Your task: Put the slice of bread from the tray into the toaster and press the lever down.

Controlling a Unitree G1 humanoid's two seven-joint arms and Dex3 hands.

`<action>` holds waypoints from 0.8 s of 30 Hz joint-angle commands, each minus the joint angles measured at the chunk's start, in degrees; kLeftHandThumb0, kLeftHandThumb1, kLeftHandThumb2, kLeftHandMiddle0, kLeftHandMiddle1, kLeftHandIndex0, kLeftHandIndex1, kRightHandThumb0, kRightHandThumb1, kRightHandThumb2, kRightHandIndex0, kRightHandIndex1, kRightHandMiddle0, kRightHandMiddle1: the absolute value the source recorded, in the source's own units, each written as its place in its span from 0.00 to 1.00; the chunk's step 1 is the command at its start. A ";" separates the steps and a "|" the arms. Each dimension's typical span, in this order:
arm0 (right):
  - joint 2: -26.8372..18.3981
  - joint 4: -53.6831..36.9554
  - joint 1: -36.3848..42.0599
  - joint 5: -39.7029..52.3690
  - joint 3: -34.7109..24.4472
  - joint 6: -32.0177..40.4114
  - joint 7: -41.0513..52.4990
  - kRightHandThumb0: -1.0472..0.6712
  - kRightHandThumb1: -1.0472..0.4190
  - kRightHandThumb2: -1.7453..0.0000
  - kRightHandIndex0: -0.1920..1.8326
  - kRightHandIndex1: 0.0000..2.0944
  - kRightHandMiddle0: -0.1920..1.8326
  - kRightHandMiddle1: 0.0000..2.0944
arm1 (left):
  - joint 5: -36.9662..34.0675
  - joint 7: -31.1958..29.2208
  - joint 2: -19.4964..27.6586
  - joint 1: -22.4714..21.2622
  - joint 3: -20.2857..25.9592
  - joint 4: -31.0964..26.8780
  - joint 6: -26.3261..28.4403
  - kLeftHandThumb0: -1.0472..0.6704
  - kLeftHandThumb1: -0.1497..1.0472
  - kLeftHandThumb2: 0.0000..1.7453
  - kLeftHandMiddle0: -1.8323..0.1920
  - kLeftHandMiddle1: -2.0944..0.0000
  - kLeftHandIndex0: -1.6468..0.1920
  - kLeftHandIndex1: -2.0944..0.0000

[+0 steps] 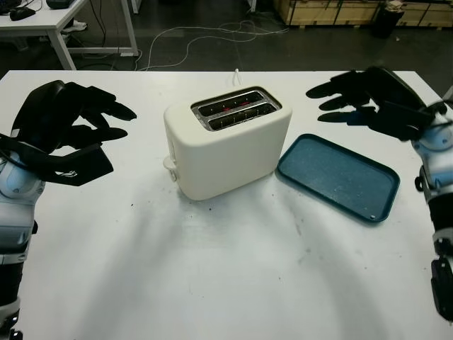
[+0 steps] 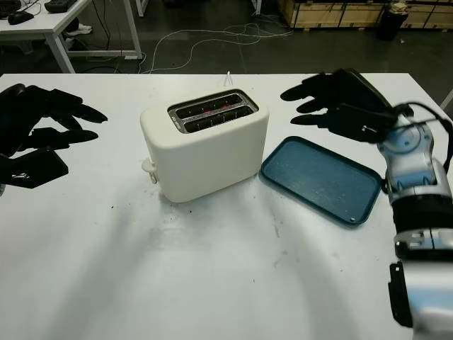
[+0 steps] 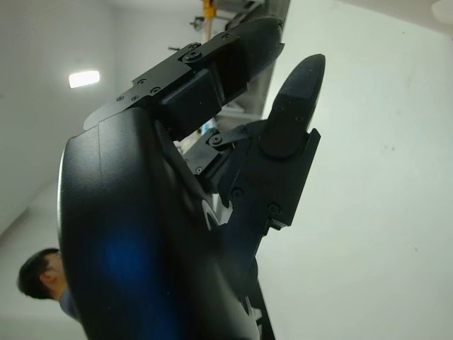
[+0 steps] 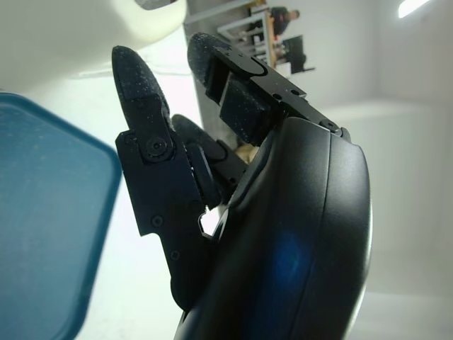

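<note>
I have a white table in front of me. On it, a cream toaster stands near the centre, slots up, its lever knob facing 8 o'clock. At the toaster's 3 o'clock a blue tray lies flat, just beside it, not touching

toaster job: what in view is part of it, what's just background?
Job:
- toaster, glowing red in its slots
- lever, at the toaster's left end
- tray, right of the toaster, no bread on it
- left hand, open, above the table left of the toaster
- right hand, open, above the tray's far side

Background:
- desk, far left
- floor cables
- crates
</note>
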 commanded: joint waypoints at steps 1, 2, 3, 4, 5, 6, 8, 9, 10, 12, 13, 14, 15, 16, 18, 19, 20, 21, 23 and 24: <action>-0.96 0.95 -2.01 -1.20 0.62 -1.51 -0.61 0.22 0.15 1.00 0.60 0.01 0.55 0.00 | 1.14 -0.51 1.10 -2.11 -0.77 0.55 -0.40 0.36 0.72 0.00 0.36 0.65 0.22 0.95; -1.05 1.08 -2.36 -1.56 0.73 -1.82 -0.86 0.23 0.15 1.00 0.60 0.01 0.55 0.01 | 1.37 -0.60 1.23 -2.52 -1.01 0.80 -0.36 0.36 0.72 0.00 0.36 0.63 0.22 0.94; -1.11 1.08 -2.71 -1.82 0.77 -1.78 -0.98 0.25 0.16 1.00 0.60 0.01 0.55 0.00 | 1.36 -0.88 1.37 -2.87 -1.16 1.03 -0.17 0.36 0.72 0.00 0.37 0.62 0.21 0.94; -1.21 0.97 -2.99 -2.11 0.82 -1.46 -1.06 0.26 0.16 1.00 0.60 0.01 0.55 0.00 | 1.27 -1.18 1.50 -3.13 -1.28 1.21 0.05 0.37 0.72 0.00 0.38 0.61 0.21 0.94; -1.35 0.79 -3.25 -2.51 0.89 -0.89 -1.17 0.27 0.17 1.00 0.60 0.01 0.55 0.00 | 1.13 -1.48 1.62 -3.33 -1.38 1.42 0.20 0.38 0.72 0.00 0.38 0.60 0.21 0.94; -1.45 0.77 -3.48 -2.72 0.87 -0.54 -1.20 0.28 0.16 1.00 0.60 0.01 0.55 0.00 | 1.04 -1.61 1.70 -3.42 -1.47 1.66 0.15 0.38 0.72 0.00 0.38 0.59 0.21 0.94; -1.47 0.75 -3.72 -2.86 0.70 0.03 -1.24 0.29 0.16 1.00 0.59 0.01 0.54 0.00 | 0.90 -1.83 1.72 -3.43 -1.61 1.96 0.06 0.39 0.72 0.00 0.38 0.59 0.21 0.94; -1.45 0.70 -3.77 -2.83 0.65 0.24 -1.18 0.30 0.16 1.00 0.59 0.00 0.54 0.00 | 0.92 -1.80 1.67 -3.39 -1.67 2.07 -0.02 0.39 0.71 0.00 0.38 0.58 0.21 0.94; -1.51 0.63 -3.81 -2.93 0.73 0.40 -1.13 0.29 0.16 1.00 0.59 0.00 0.54 0.00 | 0.89 -1.86 1.61 -3.35 -1.72 2.16 0.06 0.40 0.71 0.00 0.38 0.58 0.20 0.94; -1.55 0.57 -3.75 -3.01 0.84 0.13 -1.07 0.29 0.16 1.00 0.59 0.00 0.54 0.00 | 0.75 -1.91 1.48 -3.21 -1.69 2.22 0.22 0.40 0.72 0.00 0.38 0.58 0.21 0.94; -1.51 0.58 -3.68 -2.94 0.80 -0.13 -1.06 0.29 0.16 1.00 0.60 0.01 0.54 0.00 | 0.72 -1.86 1.38 -3.11 -1.66 2.14 0.31 0.40 0.72 0.00 0.39 0.57 0.21 0.94; -1.40 0.74 -3.58 -2.71 0.69 -0.72 -1.03 0.29 0.16 1.00 0.60 0.01 0.55 0.00 | 0.80 -1.79 1.34 -2.89 -1.61 1.73 0.38 0.40 0.72 0.00 0.39 0.56 0.21 0.94; -1.27 0.90 -3.48 -2.38 0.56 -1.26 -0.89 0.29 0.16 1.00 0.61 0.01 0.55 0.01 | 0.91 -1.73 1.30 -2.70 -1.57 1.26 0.46 0.40 0.72 0.00 0.39 0.56 0.21 0.94; -1.18 1.09 -3.39 -2.11 0.47 -1.83 -0.76 0.29 0.16 1.00 0.61 0.01 0.55 0.01 | 0.98 -1.67 1.25 -2.52 -1.53 0.81 0.54 0.40 0.72 0.00 0.40 0.55 0.21 0.94; -1.12 1.32 -3.16 -1.98 0.50 -2.73 -0.68 0.29 0.16 1.00 0.61 0.01 0.56 0.01 | 1.02 -1.35 1.09 -2.25 -1.45 0.25 0.38 0.40 0.72 0.00 0.40 0.55 0.21 0.94; -1.09 1.34 -3.04 -2.03 0.54 -2.92 -0.71 0.29 0.16 1.00 0.61 0.01 0.56 0.01 | 0.92 -1.30 0.99 -2.16 -1.40 -0.01 0.44 0.40 0.72 0.00 0.40 0.55 0.21 0.93; -1.06 1.40 -2.93 -2.16 0.58 -3.09 -0.85 0.29 0.16 1.00 0.61 0.01 0.56 0.01 | 0.94 -1.29 0.94 -2.17 -1.45 -0.15 0.50 0.41 0.72 0.00 0.40 0.55 0.21 0.93; -1.02 1.50 -2.84 -2.17 0.57 -3.28 -0.93 0.29 0.16 1.00 0.61 0.01 0.56 0.01 | 1.12 -1.34 0.99 -2.19 -1.56 -0.29 0.60 0.41 0.72 0.00 0.40 0.54 0.21 0.93; -0.99 1.53 -2.73 -2.00 0.50 -3.21 -0.71 0.28 0.16 1.00 0.61 0.01 0.56 0.01 | 1.38 -1.34 1.04 -2.25 -1.78 -0.24 0.57 0.40 0.72 0.00 0.40 0.54 0.21 0.93; -1.00 1.57 -2.69 -1.88 0.45 -3.24 -0.57 0.28 0.16 1.00 0.61 0.01 0.56 0.01 | 1.42 -1.38 1.01 -2.22 -1.82 -0.30 0.65 0.40 0.72 0.00 0.40 0.54 0.21 0.93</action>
